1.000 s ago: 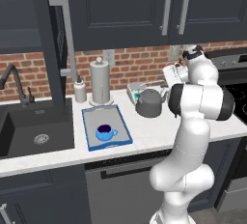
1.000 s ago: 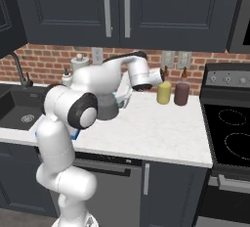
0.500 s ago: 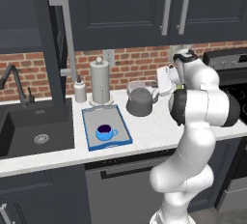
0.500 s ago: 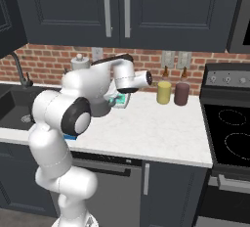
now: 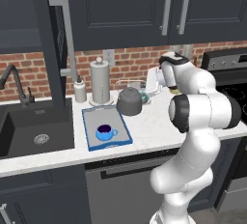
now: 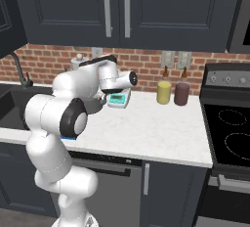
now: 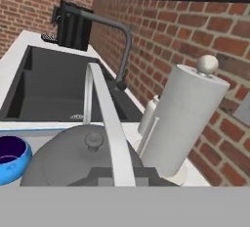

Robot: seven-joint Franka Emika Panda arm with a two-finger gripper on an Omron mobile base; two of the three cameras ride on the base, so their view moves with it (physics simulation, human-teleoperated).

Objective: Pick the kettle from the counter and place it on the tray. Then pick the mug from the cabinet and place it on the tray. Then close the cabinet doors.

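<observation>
The dark-grey kettle (image 5: 129, 102) is by the far right corner of the blue-rimmed tray (image 5: 125, 134) on the white counter (image 5: 159, 121). My gripper (image 5: 146, 89) reaches in from the right and is shut on its thin arched handle (image 7: 106, 108). In the hand view, the kettle lid (image 7: 73, 157) lies just ahead of my gripper (image 7: 122, 178). Whether the kettle touches the counter I cannot tell. The blue mug (image 5: 105, 132) stands upright near the front edge of the tray, also the mug (image 7: 11, 159). One tall cabinet door (image 5: 54, 35) stands swung open at the left.
A paper-towel roll (image 5: 100, 80) and a small white bottle (image 5: 80, 91) stand behind the tray. Sink (image 5: 34, 126) and faucet (image 5: 12, 80) lie left. A white device with teal screen (image 6: 118, 99), two jars (image 6: 164, 92) and the stove (image 6: 229, 133) are right.
The gripper has carried the kettle leftwards along the counter, from beside the white device to the tray's right corner. The mug and tray have not moved.
</observation>
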